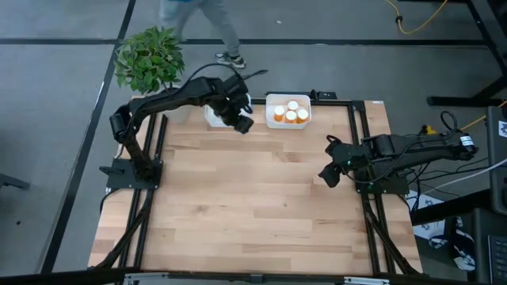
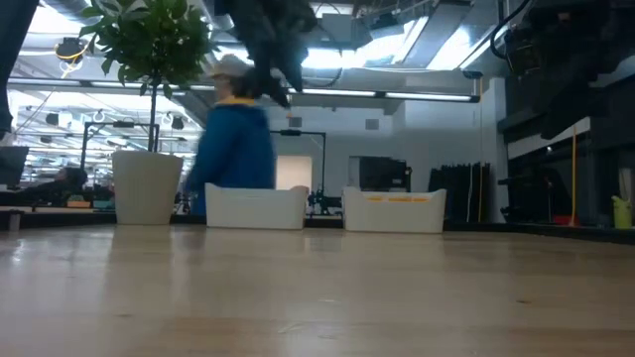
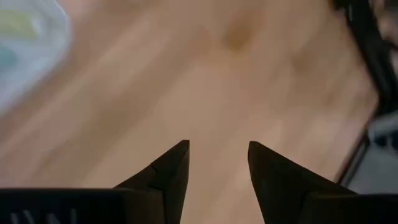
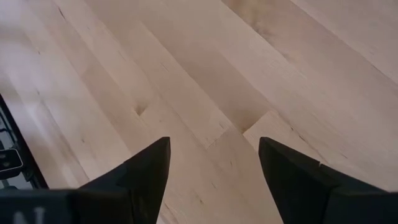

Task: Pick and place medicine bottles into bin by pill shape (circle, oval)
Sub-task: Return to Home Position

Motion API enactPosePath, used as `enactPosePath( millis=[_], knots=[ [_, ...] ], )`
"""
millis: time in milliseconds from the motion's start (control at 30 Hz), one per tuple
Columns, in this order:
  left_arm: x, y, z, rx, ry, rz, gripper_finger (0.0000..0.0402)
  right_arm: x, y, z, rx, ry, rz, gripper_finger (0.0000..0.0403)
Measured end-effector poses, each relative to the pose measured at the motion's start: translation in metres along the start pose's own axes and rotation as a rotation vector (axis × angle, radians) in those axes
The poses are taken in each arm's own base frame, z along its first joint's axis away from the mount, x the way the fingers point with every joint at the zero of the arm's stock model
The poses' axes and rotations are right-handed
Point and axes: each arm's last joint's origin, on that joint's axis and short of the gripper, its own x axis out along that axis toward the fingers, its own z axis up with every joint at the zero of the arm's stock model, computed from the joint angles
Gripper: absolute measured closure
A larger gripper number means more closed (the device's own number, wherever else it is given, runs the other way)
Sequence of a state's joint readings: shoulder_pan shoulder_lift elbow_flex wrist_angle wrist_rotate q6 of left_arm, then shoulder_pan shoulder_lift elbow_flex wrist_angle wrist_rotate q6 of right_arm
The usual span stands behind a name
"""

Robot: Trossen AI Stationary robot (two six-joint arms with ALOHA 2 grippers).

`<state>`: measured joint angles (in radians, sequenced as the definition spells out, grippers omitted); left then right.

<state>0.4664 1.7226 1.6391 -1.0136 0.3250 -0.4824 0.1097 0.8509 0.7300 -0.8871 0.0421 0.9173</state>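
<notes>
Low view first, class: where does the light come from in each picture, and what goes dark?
Low view: bright ceiling lights behind leave the left gripper a dark silhouette. High view: even light on the table, no hard shadows. Right wrist view: the same even light; the open right gripper shows black.

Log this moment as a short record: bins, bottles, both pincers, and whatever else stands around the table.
Left bin: white, at the far edge; holds a yellow-green and a teal item
Right bin: white, beside it; holds orange bottles with white caps
Left pincer: open, empty, raised near the left bin
Right pincer: open, empty, over the right side of the table
Plant: potted, at the far left corner
Person: beyond the far edge, blue top
</notes>
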Motion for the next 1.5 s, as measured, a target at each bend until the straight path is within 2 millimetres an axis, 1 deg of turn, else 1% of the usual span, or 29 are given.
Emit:
enactPosePath(
  millis=[100,200,267,400,467,567,633,700,767,833,1000,1067,1167,1233,1333,1400,1500],
  knots=[
    [-0.015,-0.021,-0.011,0.04,0.067,0.005,0.0246,0.0,0.0,0.0,0.018,-0.001,0.001,0.0156],
    [-0.02,-0.042,-0.036,0.18,0.132,0.082,0.0248,0.0,0.0,0.0,0.02,-0.001,0.003,0.0156],
    [-0.027,-0.055,-0.053,0.256,0.099,0.18,0.0248,0.0,0.0,0.0,0.019,-0.002,0.004,0.0156],
    [-0.049,-0.064,-0.087,0.355,0.022,0.44,0.0246,0.0,0.0,0.0,0.019,-0.003,0.005,0.0156],
    [-0.059,-0.069,-0.105,0.403,-0.011,0.512,0.0247,0.0,0.001,0.0,0.027,-0.005,0.007,0.0156],
    [-0.078,-0.067,-0.13,0.476,-0.106,0.556,0.0248,0.0,0.002,0.002,0.043,-0.021,0.019,0.0156],
    [-0.086,-0.06,-0.144,0.496,-0.206,0.548,0.0246,0.0,0.004,0.004,0.018,-0.05,0.04,0.0156],
    [-0.091,-0.048,-0.16,0.494,-0.301,0.479,0.0245,-0.001,0.009,0.007,-0.021,-0.087,0.082,0.0156],
    [-0.092,-0.032,-0.174,0.487,-0.41,0.382,0.0245,-0.002,0.014,0.012,-0.079,-0.137,0.136,0.0156],
    [-0.086,-0.013,-0.187,0.496,-0.535,0.277,0.0245,-0.003,0.02,0.016,-0.137,-0.19,0.186,0.0156],
    [-0.056,0.033,-0.217,0.512,-0.807,-0.037,0.0244,-0.007,0.029,0.023,-0.253,-0.286,0.264,0.0156],
    [-0.046,0.049,-0.227,0.498,-0.915,-0.12,0.0244,-0.008,0.029,0.023,-0.277,-0.296,0.27,0.0156],
    [-0.028,0.073,-0.243,0.472,-1.011,-0.189,0.0244,-0.008,0.029,0.023,-0.283,-0.295,0.27,0.0156],
    [-0.023,0.083,-0.25,0.457,-1.081,-0.235,0.0244,-0.008,0.029,0.023,-0.275,-0.294,0.271,0.0156],
    [-0.018,0.091,-0.257,0.493,-1.142,-0.261,0.0244,-0.008,0.029,0.023,-0.276,-0.288,0.277,0.0156],
    [-0.008,0.097,-0.262,0.521,-1.132,-0.249,0.0244,-0.008,0.03,0.023,-0.278,-0.281,0.283,0.0156],
    [0.004,0.104,-0.267,0.504,-1.105,-0.273,0.0244,-0.008,0.03,0.023,-0.279,-0.279,0.285,0.0156]
  ],
)
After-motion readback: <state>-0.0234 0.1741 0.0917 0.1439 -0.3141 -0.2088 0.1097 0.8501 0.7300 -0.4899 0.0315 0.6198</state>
